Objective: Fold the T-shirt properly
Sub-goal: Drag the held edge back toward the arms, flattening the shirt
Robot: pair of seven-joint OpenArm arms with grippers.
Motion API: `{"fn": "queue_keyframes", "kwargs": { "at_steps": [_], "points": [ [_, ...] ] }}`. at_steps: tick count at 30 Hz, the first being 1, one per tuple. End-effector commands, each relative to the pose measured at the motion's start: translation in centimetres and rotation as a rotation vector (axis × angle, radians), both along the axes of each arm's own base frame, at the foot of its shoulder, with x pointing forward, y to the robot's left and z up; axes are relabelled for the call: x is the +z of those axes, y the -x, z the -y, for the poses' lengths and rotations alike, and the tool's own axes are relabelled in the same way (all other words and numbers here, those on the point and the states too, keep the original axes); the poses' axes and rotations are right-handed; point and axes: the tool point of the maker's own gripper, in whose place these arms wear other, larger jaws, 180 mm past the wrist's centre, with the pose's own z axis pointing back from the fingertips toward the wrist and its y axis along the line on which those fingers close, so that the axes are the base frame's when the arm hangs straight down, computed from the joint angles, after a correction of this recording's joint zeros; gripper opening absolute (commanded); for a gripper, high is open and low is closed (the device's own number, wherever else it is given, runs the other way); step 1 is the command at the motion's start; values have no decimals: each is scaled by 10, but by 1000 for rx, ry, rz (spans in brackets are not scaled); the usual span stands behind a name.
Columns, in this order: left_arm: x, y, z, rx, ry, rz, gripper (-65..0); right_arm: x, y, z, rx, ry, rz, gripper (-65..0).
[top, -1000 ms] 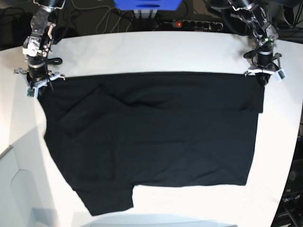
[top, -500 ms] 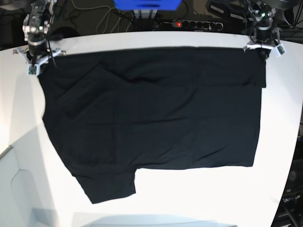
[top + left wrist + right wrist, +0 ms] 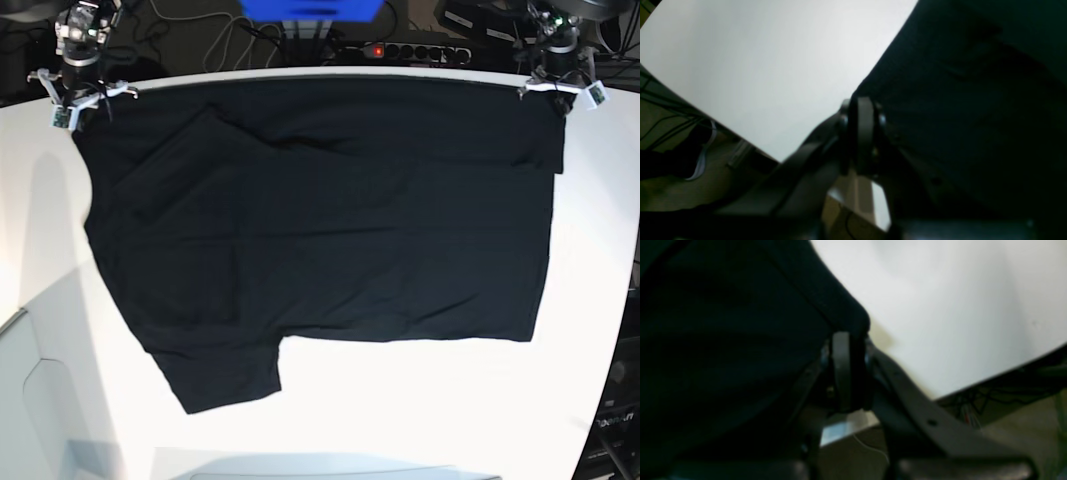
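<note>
T-shirt [image 3: 320, 230]: black, spread over white table [image 3: 600, 300]
Left gripper [image 3: 558, 92]: upper right, pinched on shirt corner
Right gripper [image 3: 78, 92]: upper left, pinched on corner
Behind: power strip [image 3: 415, 50], cables

The left arm's dark metal gripper [image 3: 557, 93] hangs at the far right corner of the base view, pointing down, its jaws pinched together on a corner of the large black cloth T-shirt [image 3: 320, 240]. The right arm's matching dark gripper [image 3: 78, 92] hangs at the far left corner, also pointing down and clamped on the opposite cloth corner.
</note>
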Motion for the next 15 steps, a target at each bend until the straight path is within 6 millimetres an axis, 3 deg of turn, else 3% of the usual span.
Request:
{"fn": "queue_keyframes", "kwargs": {
  "at_steps": [1, 8, 15],
  "points": [
    [3, 8, -6, 8, -21, -25, -649, 6, 1, 7, 3, 25, 6, -650],
    [2, 9, -6, 9, -20, -28, -646, 4, 2, 1, 9, 13, 3, -650],
    [1, 20, -3, 25, 16, -18, -645, -2, -7, -30, 150, -85, 1, -650]
  ]
}}
